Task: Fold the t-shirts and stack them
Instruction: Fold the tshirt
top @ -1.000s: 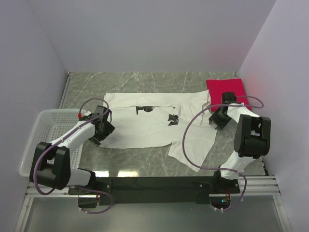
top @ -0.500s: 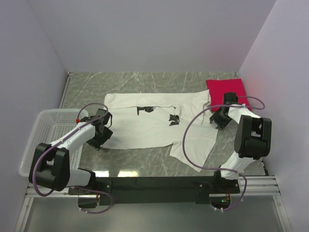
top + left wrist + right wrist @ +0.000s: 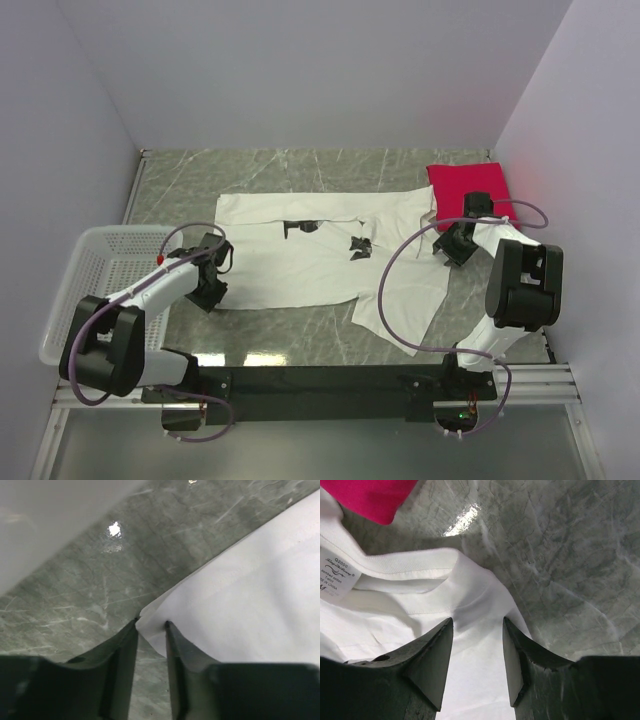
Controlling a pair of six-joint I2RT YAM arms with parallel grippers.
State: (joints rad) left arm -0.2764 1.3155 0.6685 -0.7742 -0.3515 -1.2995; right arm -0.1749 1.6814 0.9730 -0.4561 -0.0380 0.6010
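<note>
Both my grippers are low on the white short-sleeved cloth t-shirt (image 3: 300, 265).
My left gripper (image 3: 151, 625) has its jaws narrow about the shirt's near-left corner; I cannot tell whether they pinch it. My right gripper (image 3: 477, 622) stands open astride the cloth just beside the collar (image 3: 405, 565). The shirt lies part-folded, far side folded in, small black print (image 3: 355, 245) up, on the grey marbled table (image 3: 300, 170), long axis left to right, collar toward the folded square bright red t-shirt (image 3: 470, 190) at far right.
</note>
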